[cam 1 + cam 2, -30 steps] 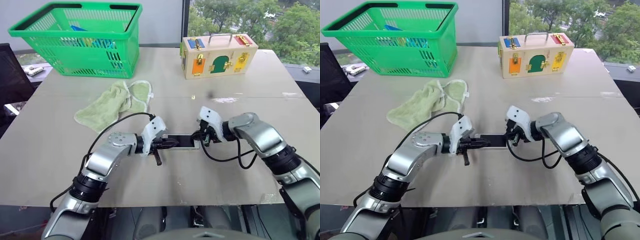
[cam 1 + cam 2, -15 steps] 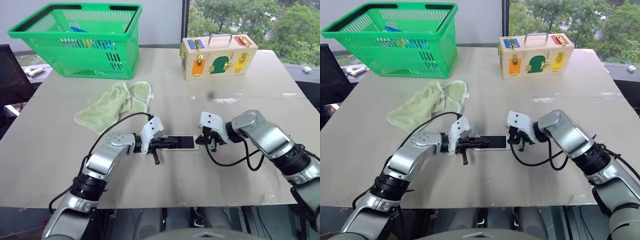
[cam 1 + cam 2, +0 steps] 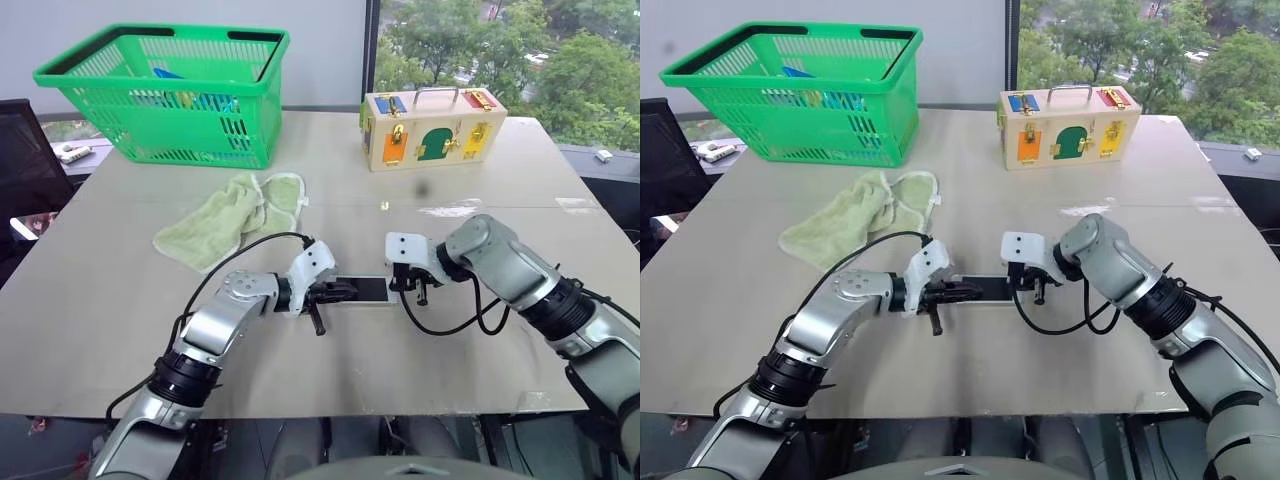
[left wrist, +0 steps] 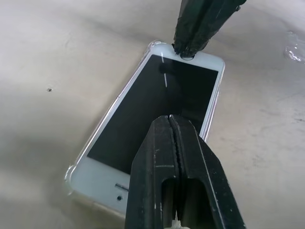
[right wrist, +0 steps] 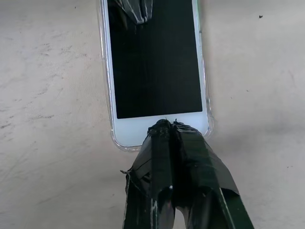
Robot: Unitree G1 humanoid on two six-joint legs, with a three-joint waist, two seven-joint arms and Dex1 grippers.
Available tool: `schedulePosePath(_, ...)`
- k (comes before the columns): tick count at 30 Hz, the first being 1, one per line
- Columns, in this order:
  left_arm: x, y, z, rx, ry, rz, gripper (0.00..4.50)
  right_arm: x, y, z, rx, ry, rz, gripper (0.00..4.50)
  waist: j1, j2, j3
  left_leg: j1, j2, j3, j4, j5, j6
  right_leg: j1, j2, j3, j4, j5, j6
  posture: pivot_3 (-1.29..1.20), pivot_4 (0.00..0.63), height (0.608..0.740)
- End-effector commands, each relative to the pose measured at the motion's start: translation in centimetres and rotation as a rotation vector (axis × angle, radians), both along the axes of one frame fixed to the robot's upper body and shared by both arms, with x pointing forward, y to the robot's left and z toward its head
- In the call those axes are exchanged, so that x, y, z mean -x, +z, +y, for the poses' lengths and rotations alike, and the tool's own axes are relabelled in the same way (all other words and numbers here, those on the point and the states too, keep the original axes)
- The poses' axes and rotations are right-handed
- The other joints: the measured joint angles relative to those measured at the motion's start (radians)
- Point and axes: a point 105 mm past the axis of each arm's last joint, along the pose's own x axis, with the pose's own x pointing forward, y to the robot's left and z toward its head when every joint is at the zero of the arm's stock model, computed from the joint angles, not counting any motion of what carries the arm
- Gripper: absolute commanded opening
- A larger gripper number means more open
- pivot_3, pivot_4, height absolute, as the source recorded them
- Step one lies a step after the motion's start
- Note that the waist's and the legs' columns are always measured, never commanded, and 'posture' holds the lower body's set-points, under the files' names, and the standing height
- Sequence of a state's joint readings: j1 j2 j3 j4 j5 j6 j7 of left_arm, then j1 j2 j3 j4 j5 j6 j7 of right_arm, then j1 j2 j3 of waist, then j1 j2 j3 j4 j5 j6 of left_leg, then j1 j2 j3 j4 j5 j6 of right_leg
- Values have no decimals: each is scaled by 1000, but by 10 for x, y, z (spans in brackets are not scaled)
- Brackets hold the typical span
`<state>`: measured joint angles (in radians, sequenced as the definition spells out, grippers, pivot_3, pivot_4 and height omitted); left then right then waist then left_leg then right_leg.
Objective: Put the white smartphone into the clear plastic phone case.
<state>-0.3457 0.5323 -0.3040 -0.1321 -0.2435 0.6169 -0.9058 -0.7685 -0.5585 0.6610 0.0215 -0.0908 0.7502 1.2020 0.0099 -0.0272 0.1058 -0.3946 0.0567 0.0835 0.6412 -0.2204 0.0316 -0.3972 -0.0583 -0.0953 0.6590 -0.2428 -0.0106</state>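
The white smartphone (image 4: 152, 107) lies flat, dark screen up, on the table (image 3: 120, 290) between my two grippers. Around it sits the clear plastic phone case (image 4: 71, 172), its glossy rim showing along the phone's sides and corners (image 5: 102, 86). My left gripper (image 4: 172, 119) is shut, its joined tips resting over the screen near one end of the phone (image 3: 368, 290). My right gripper (image 5: 167, 125) is shut too, tips down on the white bezel at the other end. In the left wrist view the right gripper (image 4: 189, 47) touches the far bezel.
A green basket (image 3: 170, 95) with items in it stands at the back left. A crumpled green cloth (image 3: 232, 212) lies behind my left arm. A wooden lock box (image 3: 435, 125) sits at the back right. The table's front edge runs close below my arms.
The right wrist has rolled, turning its gripper down onto the phone's right end. The left gripper stays on the phone. The camera has shifted a little.
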Motion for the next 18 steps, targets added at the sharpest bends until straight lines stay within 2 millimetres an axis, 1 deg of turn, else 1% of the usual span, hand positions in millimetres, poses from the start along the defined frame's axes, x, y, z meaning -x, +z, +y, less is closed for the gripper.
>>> schedulePosePath(1, 5, 4, -10, 1, -17, -17, 0, 41, -81, -17, 186, -7, 278, 122, -2, 0, -1, 4, 0, 0, -3, 0, 0, 2, -1, 0, -1, 0, 0, 0, 150, 740)
schedulePosePath(4, 8, 5, -13, 1, -10, -14, 0, 44, -84, -15, 186, 4, 294, 122, -4, 0, -1, 14, -1, -2, -8, -2, -3, 7, -5, -3, -2, 0, 0, 0, 150, 740)
schedulePosePath(9, 7, 2, -12, -1, 6, -7, 0, 51, -94, -17, 211, 19, 322, 122, -6, 3, -2, 16, -1, -7, -10, -4, -7, 6, -5, -8, -3, -1, -1, 0, 150, 740)
schedulePosePath(12, 5, 0, -7, 1, 22, 2, 0, 47, -93, -14, 183, 4, 310, 122, -8, 4, -3, 16, -1, -7, -11, -5, -8, 6, -5, -9, -3, -2, -3, 0, 150, 740)
schedulePosePath(13, 4, 0, -5, 0, 26, 4, 0, 46, -90, -11, 149, 2, 305, 122, -10, 4, -3, 16, -1, -8, -11, -5, -8, 6, -5, -9, -4, -2, -3, 0, 150, 740)
schedulePosePath(15, 0, -3, 3, 3, 50, 17, 0, 41, -73, 6, -2, 0, 270, 122, -14, 5, -3, 16, -1, -10, -12, -5, -9, 6, -5, -11, -5, -2, -3, 0, 150, 740)
schedulePosePath(18, -6, -7, 15, 16, 82, 30, 0, 31, -52, 21, -185, -25, 206, 122, -21, 6, -1, 15, -1, -11, -15, -5, -9, 4, -5, -12, -7, -2, -3, 0, 150, 740)
